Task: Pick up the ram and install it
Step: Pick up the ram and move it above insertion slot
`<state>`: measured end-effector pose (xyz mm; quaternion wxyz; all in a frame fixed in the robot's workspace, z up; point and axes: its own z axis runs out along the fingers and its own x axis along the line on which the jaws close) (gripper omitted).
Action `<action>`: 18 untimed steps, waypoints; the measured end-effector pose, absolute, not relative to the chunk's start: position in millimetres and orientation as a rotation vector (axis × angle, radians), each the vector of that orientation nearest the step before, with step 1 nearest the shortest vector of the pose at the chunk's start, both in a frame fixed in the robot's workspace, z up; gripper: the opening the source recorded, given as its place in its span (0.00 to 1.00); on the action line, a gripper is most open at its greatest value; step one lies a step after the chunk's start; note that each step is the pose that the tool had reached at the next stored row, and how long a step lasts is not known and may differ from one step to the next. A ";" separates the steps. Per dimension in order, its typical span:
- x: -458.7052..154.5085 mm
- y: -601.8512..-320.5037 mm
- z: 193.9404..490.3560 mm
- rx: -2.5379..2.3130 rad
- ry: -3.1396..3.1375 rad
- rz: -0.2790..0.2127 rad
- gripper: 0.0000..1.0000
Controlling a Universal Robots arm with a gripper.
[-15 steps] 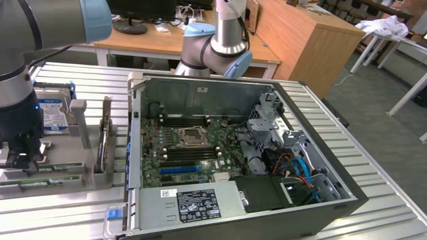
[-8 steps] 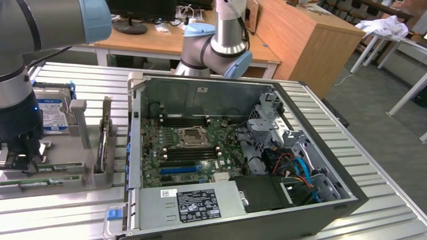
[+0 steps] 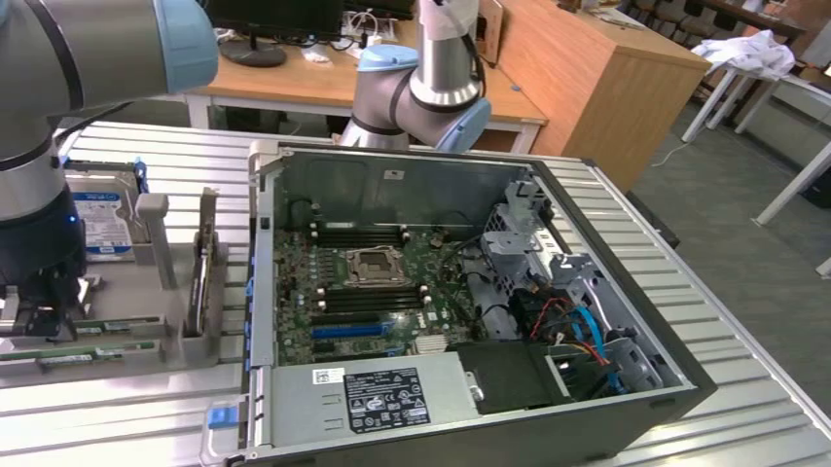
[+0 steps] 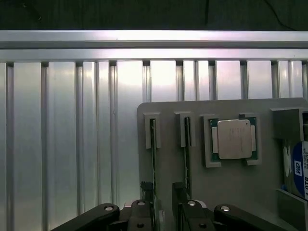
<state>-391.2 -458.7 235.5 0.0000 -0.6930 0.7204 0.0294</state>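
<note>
- Directly between the fingers of the claw (image 4: 162, 188) stands the ram (image 4: 153, 144), a thin green stick set on its edge. It sits close to one finger, with a clear gap to the other. Whether that nearer finger touches it cannot be told.
- The claw's jaws are partly open and grip nothing. They appear to straddle the ram at its near end.
- The ram's long axis runs straight ahead, away from the claw and in line with the finger faces, so the jaws would close across its thin sides.
- Just outside the farther finger stands a second stick (image 4: 186, 144), parallel to the ram and apart from it.
- Both sticks rest in narrow slots of a grey holder (image 4: 226, 192), which lies beneath and ahead of the claw.
- Farther along the holder, past the second stick, a square recess holds a CPU (image 4: 234, 139) lying flat with its metal lid up.
- Beyond the CPU, at the holder's far side, a bay holds a hard drive (image 4: 299, 168) with a blue label.
- The holder sits on a ribbed metal table (image 4: 72, 144).
- Well apart from the claw, toward the exterior view's right, an open case (image 3: 610, 321) lies on its side. It holds a motherboard (image 3: 325, 292) with a socket (image 3: 370, 263) flanked by long dark slots (image 3: 364, 233), which look empty.
</note>
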 end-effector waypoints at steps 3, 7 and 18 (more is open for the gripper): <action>-391.2 -458.9 232.1 -2.177 2.263 0.092 0.30; -391.2 -459.2 228.2 -2.177 2.263 0.092 0.30; -391.2 -459.6 218.9 -2.177 2.263 0.092 0.30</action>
